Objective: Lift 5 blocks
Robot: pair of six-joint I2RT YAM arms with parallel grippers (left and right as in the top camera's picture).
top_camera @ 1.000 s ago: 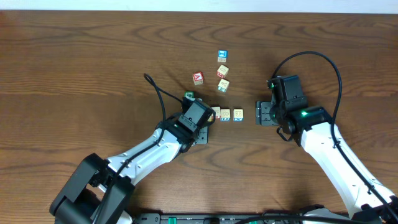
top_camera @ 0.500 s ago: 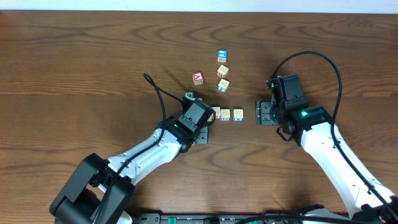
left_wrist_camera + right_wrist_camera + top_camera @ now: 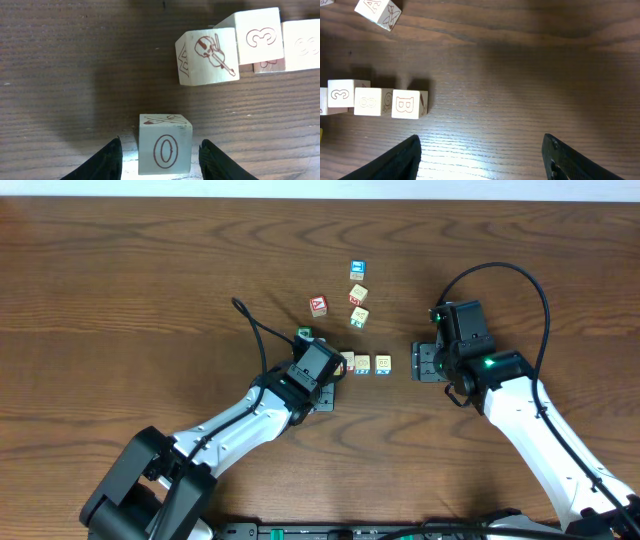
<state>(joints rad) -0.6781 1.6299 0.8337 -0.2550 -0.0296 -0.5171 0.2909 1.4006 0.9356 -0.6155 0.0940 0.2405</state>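
Noting the left tool (image 3: 162, 152): its two dark fingers (image 3: 107, 160) stand apart, one on either side of a small pale cream wooden cube printed with a 0 (image 3: 165, 145). A thin strip of surface shows on each side, so nothing is clamped yet. The 0 cube sits flat on the dark brown wood-grain worktop (image 3: 150, 280), square to the jaws.

Beyond it:
- A cream wooden cube with a violin picture (image 3: 206, 56), turned a little askew. Its far corner is near the cream wooden cube with a 3 (image 3: 260, 35), possibly touching, though the view does not settle it.
- The row runs on through a cream wooden cube with a curly figure (image 3: 370, 101) to a cream wooden cube with a B (image 3: 407, 104), set a little apart.

The right tool (image 3: 482, 157) has its fingers wide apart and empty, over bare worktop just beside the B cube.

Handling, as judged:
- The cubes look light, rigid and not fragile. The smooth printed faces could slip or let a cube twist if it is pinched off-centre.
- Take each cube on two opposite flat side faces, about mid-height, with the fingers parallel to those faces.
- The 0 cube stands free, so it is the easy pick.
- Cubes in the row leave little room between neighbours, except beside the B, so grip those across the row on their open faces
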